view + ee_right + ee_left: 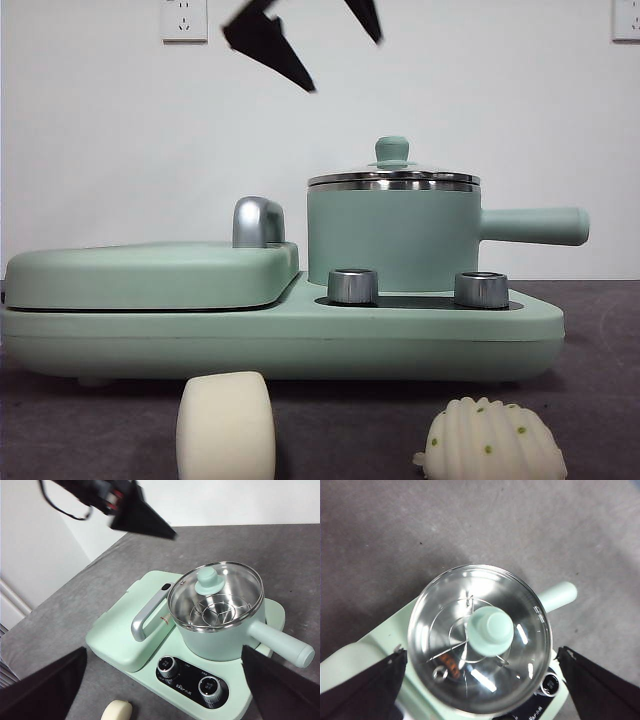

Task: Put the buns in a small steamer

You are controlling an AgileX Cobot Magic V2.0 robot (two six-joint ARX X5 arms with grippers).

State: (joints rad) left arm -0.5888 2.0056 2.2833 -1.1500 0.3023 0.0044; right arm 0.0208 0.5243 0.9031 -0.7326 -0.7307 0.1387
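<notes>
Lidded small steamer holds only a wire rack; both buns outside

A dark grey, matte table carries a mint-green cooking appliance, whose long base sits flat on the surface before a white wall. Two pale buns rest directly on the tabletop in front of the appliance, well apart from each other: a smooth cream cylinder standing upright towards the left of the front view, and a ridged white dome flecked with green towards the right
</notes>
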